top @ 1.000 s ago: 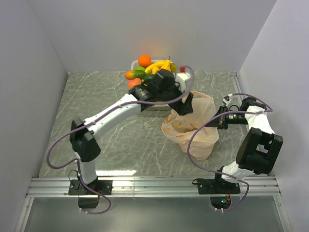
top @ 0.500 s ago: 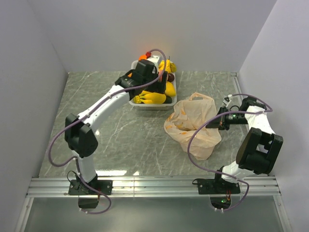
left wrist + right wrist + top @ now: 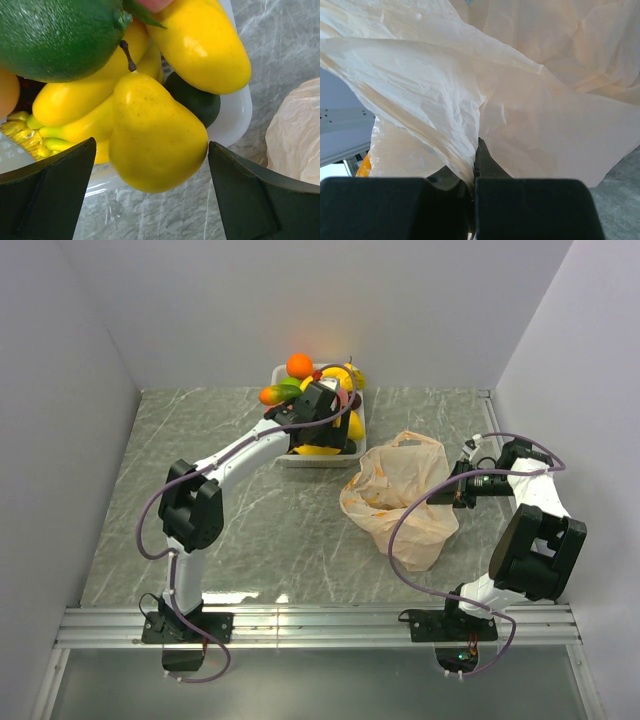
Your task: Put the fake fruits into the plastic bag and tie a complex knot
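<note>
Now glossy yellow pear (image 3: pixel 155 135) inside wide-spread left end effector (image 3: pixel 150 175); right end effector (image 3: pixel 475 170) clenched on crinkly peach bag (image 3: pixel 530 115).

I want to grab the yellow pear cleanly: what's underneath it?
Bananas, a dark green fruit and the white tray peek out beneath the pear. What it directly rests on is hidden by it.

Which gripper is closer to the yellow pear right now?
Left. The left gripper is open with a finger on either side of the yellow pear; the right gripper is away at the plastic bag, shut on its edge.
</note>
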Motion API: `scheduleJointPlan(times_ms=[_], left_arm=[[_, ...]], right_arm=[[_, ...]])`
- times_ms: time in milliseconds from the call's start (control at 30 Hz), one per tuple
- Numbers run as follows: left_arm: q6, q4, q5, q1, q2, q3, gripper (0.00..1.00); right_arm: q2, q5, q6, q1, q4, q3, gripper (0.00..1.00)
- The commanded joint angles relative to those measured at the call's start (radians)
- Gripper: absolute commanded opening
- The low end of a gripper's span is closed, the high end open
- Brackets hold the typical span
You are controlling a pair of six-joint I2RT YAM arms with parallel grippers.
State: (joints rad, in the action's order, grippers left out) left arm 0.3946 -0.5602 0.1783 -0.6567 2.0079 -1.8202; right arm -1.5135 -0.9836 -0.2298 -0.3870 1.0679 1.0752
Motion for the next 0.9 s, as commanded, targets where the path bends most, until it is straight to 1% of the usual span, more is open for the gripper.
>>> scheduleJointPlan(times_ms=[0, 133, 200, 300, 500, 533, 567, 600, 667, 700, 767, 800, 867], left_arm=[[0.012, 0.035, -0.011, -0.004, -0.006, -0.011, 0.99], [0.015, 0.048, -0.010, -0.011, 0.015, -0.024, 0.99], [0.013, 0.040, -0.002, -0.011, 0.037, -0.040, 0.97], [0.013, 0.034, 0.000, -0.012, 0.045, -0.047, 0.88], [0.015, -0.003, -0.028, -0.009, -0.009, -0.085, 0.79], [0.013, -0.007, -0.037, -0.009, -0.024, -0.093, 0.74], [0.012, -0.013, -0.062, -0.009, -0.040, -0.109, 0.71], [0.009, -0.012, -0.078, -0.011, -0.079, -0.116, 0.65], [-0.008, 0.019, -0.146, -0.011, -0.125, -0.094, 0.61], [-0.034, 0.035, -0.224, -0.017, -0.170, -0.084, 0.57], [-0.066, 0.072, -0.307, -0.030, -0.201, -0.062, 0.55], [-0.101, 0.078, -0.365, -0.058, -0.218, -0.059, 0.55], [-0.134, 0.091, -0.396, -0.092, -0.228, -0.044, 0.55]], right_arm=[[0.010, -0.003, -0.019, -0.006, 0.007, 0.034, 0.00], [0.004, -0.006, -0.017, -0.006, 0.007, 0.034, 0.00], [-0.001, -0.007, -0.019, -0.006, 0.009, 0.035, 0.00], [-0.002, -0.006, -0.020, -0.006, 0.010, 0.038, 0.00], [-0.007, -0.009, -0.022, -0.006, 0.018, 0.040, 0.00], [-0.007, -0.009, -0.025, -0.004, 0.020, 0.042, 0.00], [-0.004, -0.009, -0.028, -0.007, 0.023, 0.042, 0.00], [-0.004, -0.006, -0.028, -0.006, 0.021, 0.040, 0.00], [0.001, -0.010, -0.026, -0.006, 0.018, 0.034, 0.00], [-0.001, -0.010, -0.026, -0.006, 0.014, 0.032, 0.00], [-0.001, -0.009, -0.023, -0.006, 0.009, 0.029, 0.00], [-0.002, -0.012, -0.022, -0.006, 0.009, 0.031, 0.00], [-0.001, -0.015, -0.020, -0.009, 0.012, 0.034, 0.00]])
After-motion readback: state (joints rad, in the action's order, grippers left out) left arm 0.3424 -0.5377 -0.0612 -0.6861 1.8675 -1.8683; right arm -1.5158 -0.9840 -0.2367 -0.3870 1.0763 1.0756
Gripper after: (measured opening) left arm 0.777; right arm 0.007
